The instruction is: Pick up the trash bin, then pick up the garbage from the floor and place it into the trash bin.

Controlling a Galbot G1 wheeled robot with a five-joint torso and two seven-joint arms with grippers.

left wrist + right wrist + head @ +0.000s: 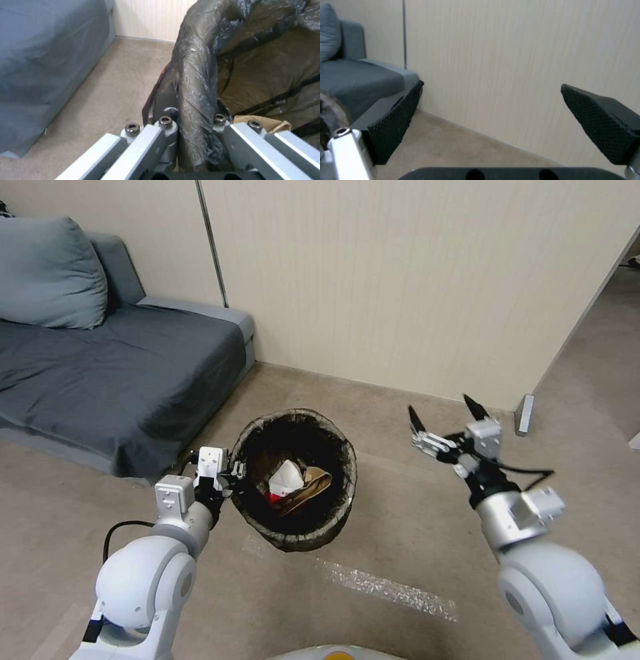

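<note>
Left gripper [235,477] clamps trash bin [337,513] rim — right gripper [445,415] agape, raised.

White rounded arms, black-padded pincer [448,423]

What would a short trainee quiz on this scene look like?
1. True or false: the left tool grips the bin's rim.
2. Is the right tool A) open and empty, or B) closed on a bottle?
3. What furniture stands to the robot's left?

Key:
1. True; its fingers clamp the bag-covered rim.
2. A.
3. A grey sofa with a cushion.
</note>
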